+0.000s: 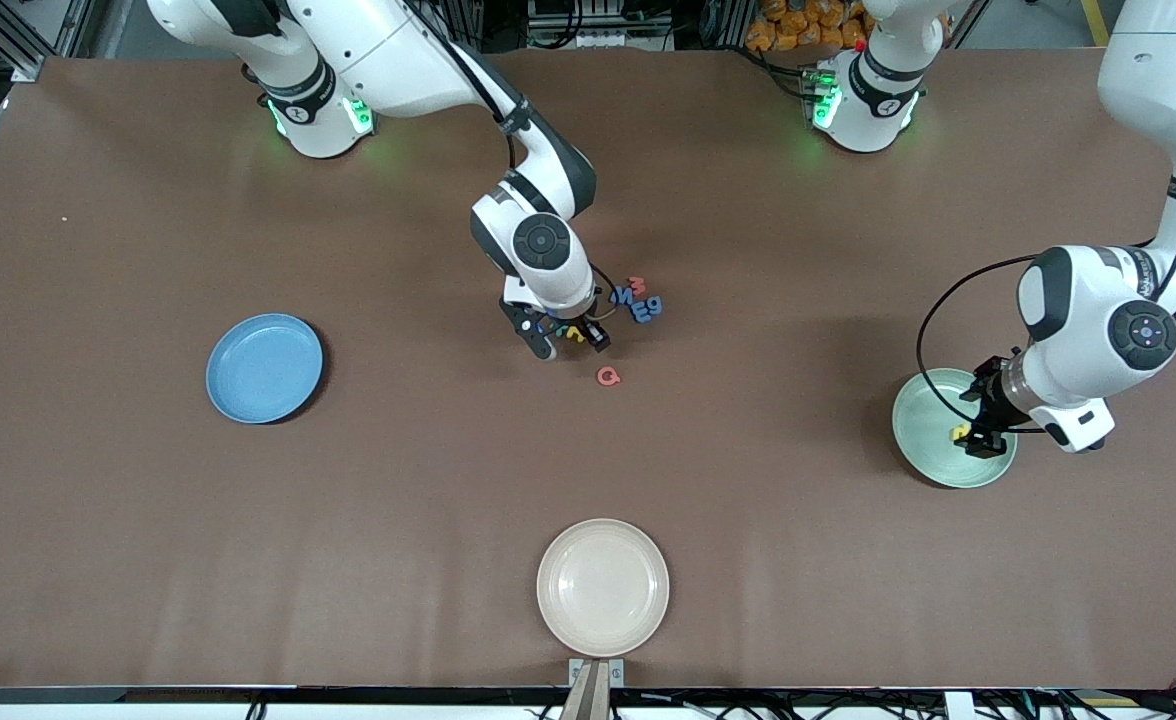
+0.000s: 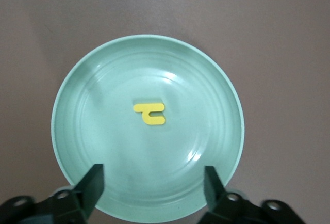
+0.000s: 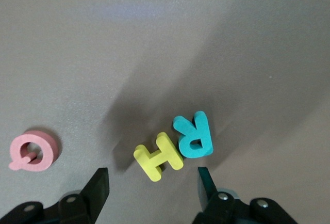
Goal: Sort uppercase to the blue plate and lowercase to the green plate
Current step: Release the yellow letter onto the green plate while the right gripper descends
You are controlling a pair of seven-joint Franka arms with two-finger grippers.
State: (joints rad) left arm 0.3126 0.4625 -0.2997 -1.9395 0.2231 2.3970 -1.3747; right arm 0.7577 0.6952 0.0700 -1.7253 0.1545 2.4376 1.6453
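Brown matting covers the table, with a cream plate [image 1: 603, 587] nearest the front camera. Farther back, toward the left arm's end, the left gripper [image 1: 981, 436] hangs over the green plate [image 1: 923, 445] with jaws spread wide and empty, a yellow lowercase letter [image 2: 149, 113] lying flat in the plate; the blue plate [image 1: 264, 367] sits toward the right arm's end. Mid-table lies the red letter Q [image 1: 608, 376], and just farther the right gripper [image 1: 570, 341] is low over the yellow H [image 3: 158, 156] and teal R [image 3: 194, 135], which touch, its jaws parted and gripping nothing, with the blue M [image 1: 626, 296], a small red letter [image 1: 636, 284] and two more blue letters [image 1: 646, 309] beside it.
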